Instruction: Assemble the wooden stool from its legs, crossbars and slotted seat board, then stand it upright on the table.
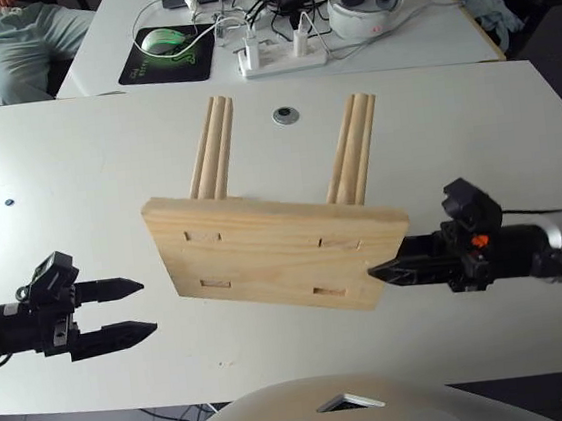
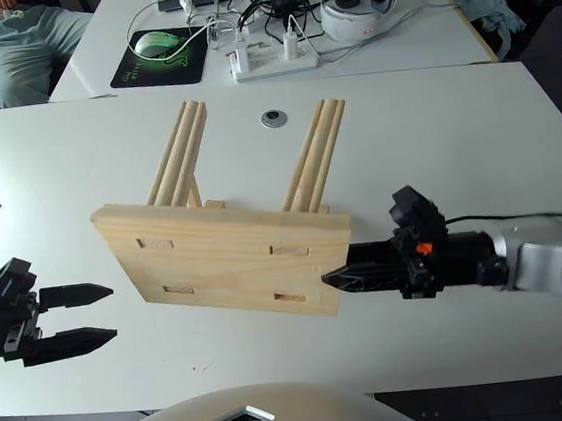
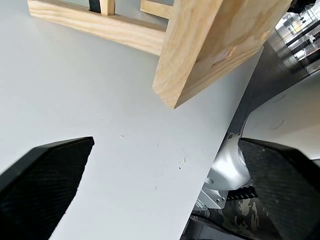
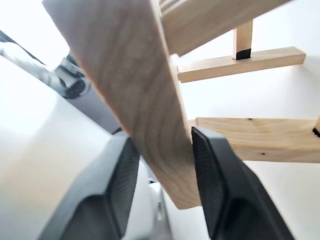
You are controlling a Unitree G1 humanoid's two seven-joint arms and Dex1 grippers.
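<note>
The seat board [image 1: 265, 252] has the legs [image 1: 211, 147] sticking out behind it; right claw [image 1: 378, 273] clamps its corner.

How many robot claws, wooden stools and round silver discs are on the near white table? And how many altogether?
Robot claws: 2, the left gripper, open, and the right gripper, clamped on the stool's seat board
Wooden stool: 1, lying on its side
Round silver disc: 1
Total: 4
</note>
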